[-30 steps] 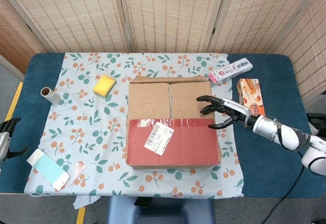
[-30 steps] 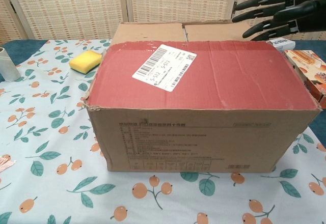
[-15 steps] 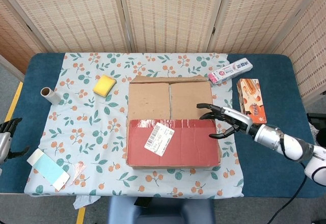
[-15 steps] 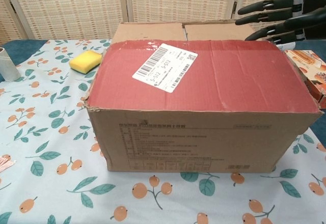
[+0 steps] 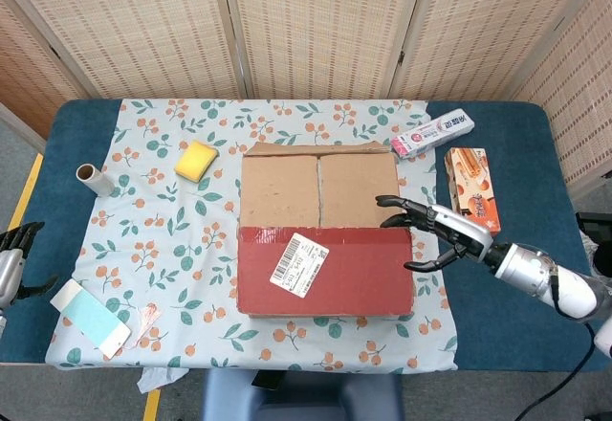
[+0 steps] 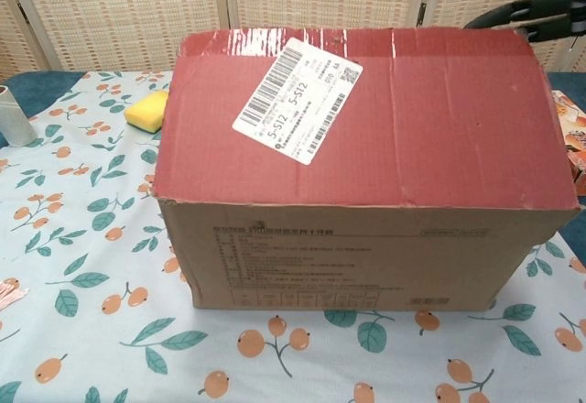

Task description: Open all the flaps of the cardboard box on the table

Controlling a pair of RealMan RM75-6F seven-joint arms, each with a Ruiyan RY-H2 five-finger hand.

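The cardboard box (image 5: 325, 191) stands mid-table. Its two brown rear flaps lie flat. The red-taped front flap (image 5: 354, 273), bearing a white barcode label (image 5: 298, 265), is tilted up off the box top. In the chest view that red flap (image 6: 421, 119) rises above the box's front wall (image 6: 348, 266) and hides the rear flaps. My right hand (image 5: 435, 236) is at the flap's far right corner with its fingers (image 6: 517, 0) spread and holding nothing. My left hand (image 5: 14, 258) hangs at the table's left edge, only partly in view, fingers apart.
A yellow sponge (image 5: 196, 161) and a cardboard tube (image 5: 95, 179) lie left of the box. A toothpaste box (image 5: 433, 134) and an orange snack box (image 5: 471, 189) lie to its right. A blue card (image 5: 89, 318) sits front left on the floral cloth (image 5: 163, 239).
The red front flap has lifted from flat to tilted upward. My right hand has shifted right and toward the front, along the flap's right end. The left hand stays put.
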